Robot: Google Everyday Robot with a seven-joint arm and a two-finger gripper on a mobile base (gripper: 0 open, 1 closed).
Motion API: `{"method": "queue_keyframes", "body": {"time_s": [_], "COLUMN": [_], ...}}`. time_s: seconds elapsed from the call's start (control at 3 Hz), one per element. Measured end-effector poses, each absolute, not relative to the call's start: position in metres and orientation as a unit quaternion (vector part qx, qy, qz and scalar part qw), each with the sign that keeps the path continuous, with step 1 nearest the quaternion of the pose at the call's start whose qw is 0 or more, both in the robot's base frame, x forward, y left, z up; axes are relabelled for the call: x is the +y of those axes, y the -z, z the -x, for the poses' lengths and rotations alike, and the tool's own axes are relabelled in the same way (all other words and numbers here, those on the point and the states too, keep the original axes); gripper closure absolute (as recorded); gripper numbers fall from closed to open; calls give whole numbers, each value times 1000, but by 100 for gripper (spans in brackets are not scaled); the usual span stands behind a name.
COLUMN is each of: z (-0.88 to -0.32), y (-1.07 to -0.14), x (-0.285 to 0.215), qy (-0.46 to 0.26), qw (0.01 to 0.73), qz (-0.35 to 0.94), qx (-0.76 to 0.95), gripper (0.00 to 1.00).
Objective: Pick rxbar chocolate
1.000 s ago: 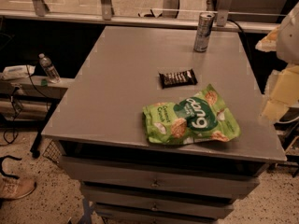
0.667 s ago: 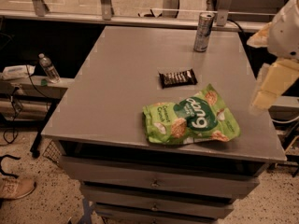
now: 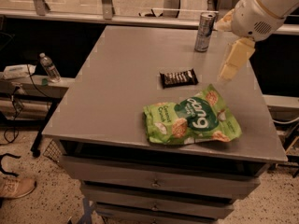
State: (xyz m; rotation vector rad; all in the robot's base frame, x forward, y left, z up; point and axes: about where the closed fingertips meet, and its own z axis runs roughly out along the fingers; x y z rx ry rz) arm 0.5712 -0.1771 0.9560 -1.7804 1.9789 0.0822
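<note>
The rxbar chocolate, a small flat black bar with pale lettering, lies on the grey table right of its middle. My gripper hangs from the white arm at the upper right. It is above the table's right side, to the right of the bar and a little higher, and does not touch it. Nothing shows in the gripper.
A large green snack bag lies just in front of the bar, near the front edge. A slim silver can stands at the back right. Drawers sit under the tabletop. A water bottle stands on a lower shelf at left.
My arm has swung in from the right edge to over the table's right side, closer to the bar. The bar, bag and can have not moved.
</note>
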Motion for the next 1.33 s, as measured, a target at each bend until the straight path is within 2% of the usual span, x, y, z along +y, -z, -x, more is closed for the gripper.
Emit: {"method": "queue_keyframes", "body": {"time_s": [0.67,1.33], "z": [-626,-644], "y": [-925,-873], "x": [-127,-95], "qy": [-31,-13], "qw": [198,128], "qz": [691,707], "qx": [695,695], "gripper": [0,0]}}
